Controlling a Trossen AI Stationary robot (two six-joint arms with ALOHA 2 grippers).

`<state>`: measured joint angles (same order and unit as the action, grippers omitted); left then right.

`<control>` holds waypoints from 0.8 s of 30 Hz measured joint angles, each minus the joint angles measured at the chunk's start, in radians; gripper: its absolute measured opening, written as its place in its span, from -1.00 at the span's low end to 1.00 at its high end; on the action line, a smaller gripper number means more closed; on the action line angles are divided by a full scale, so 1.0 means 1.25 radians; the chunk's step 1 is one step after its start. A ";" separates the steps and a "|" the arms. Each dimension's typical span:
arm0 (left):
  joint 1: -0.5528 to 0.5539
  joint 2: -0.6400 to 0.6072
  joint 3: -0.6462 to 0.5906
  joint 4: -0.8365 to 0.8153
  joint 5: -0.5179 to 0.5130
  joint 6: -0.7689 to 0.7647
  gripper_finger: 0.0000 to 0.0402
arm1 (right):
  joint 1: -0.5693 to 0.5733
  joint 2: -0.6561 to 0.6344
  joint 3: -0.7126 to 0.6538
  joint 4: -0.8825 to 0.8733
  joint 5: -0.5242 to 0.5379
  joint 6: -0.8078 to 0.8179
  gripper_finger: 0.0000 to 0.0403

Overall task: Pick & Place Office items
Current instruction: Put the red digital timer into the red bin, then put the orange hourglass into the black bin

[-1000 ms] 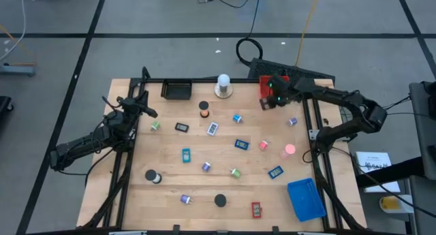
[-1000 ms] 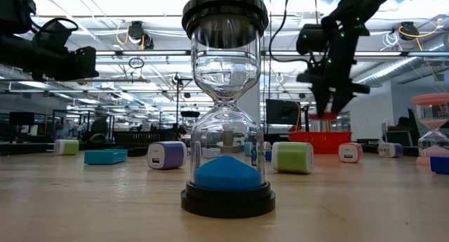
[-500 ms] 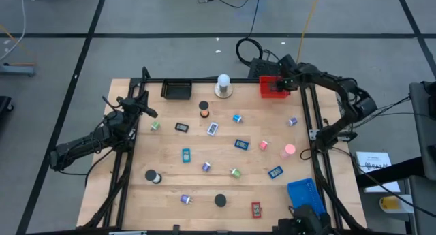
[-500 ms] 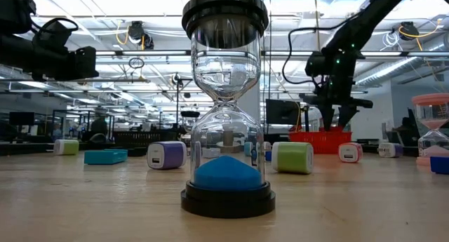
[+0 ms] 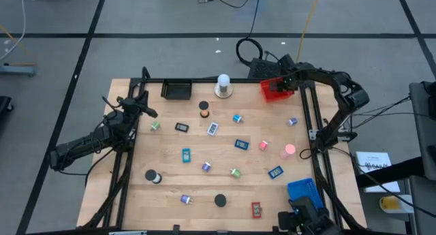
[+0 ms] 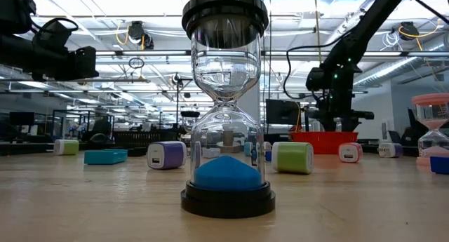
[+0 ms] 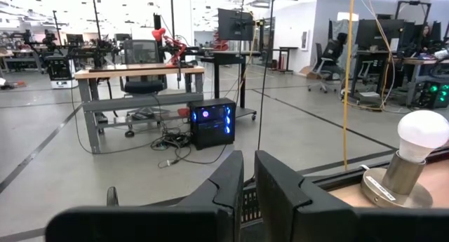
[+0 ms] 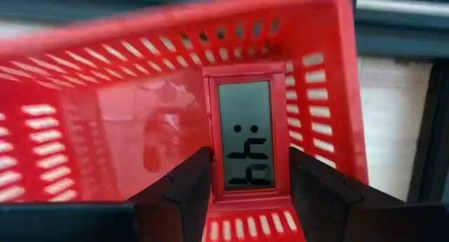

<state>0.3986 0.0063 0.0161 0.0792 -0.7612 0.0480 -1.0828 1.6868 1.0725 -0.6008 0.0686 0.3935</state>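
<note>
My right gripper [image 5: 285,84] hangs over the red tray [image 5: 272,92] at the table's far right corner, shut on a flat red rectangle with a grey display [image 8: 245,133]. The low view shows this gripper [image 6: 335,121] just above the tray's rim [image 6: 323,138]. Other office items lie scattered on the wooden table: a blue rectangle [image 5: 186,154], a green clip [image 5: 235,172], a pink hourglass [image 5: 289,150] and a blue-sand hourglass [image 6: 224,102]. My left gripper [image 5: 146,111] waits shut and level at the table's left edge, holding nothing. My right gripper pinches the red rectangle's two long sides [image 8: 214,173] between its two fingers [image 8: 191,182], near one short end. The fingers come steeply from above and lie along the rectangle. It hangs inside the tray's opening, display toward the wrist. Whether it touches the tray floor I cannot tell.
A black tray [image 5: 176,90] and a white bulb on a round base [image 5: 223,85] stand along the far edge. A blue tray [image 5: 306,197] lies at the near right. Black frame rails [image 5: 317,126] run along both table sides.
My right gripper has carried the red rectangle toward the table's far right corner and has come down over the red tray, tipping steeper. The tray has shifted and turned a little; the scattered items have stayed put.
</note>
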 joint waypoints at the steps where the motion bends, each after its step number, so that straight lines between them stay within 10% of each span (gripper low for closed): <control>1: 0.000 0.000 0.000 0.000 0.000 0.000 -0.79 | 0.000 0.003 0.000 -0.001 0.001 -0.006 -0.18; 18: 0.000 0.000 0.000 0.000 0.000 0.000 -0.79 | 0.010 -0.073 0.000 0.015 0.005 -0.059 0.04; 24: 0.000 0.000 0.000 0.000 0.000 0.000 -0.79 | 0.071 -0.132 0.000 -0.058 -0.014 -0.130 -0.23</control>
<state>0.3987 0.0065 0.0160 0.0788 -0.7612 0.0481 -0.9942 1.5216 1.0723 -0.6732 0.0509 0.2311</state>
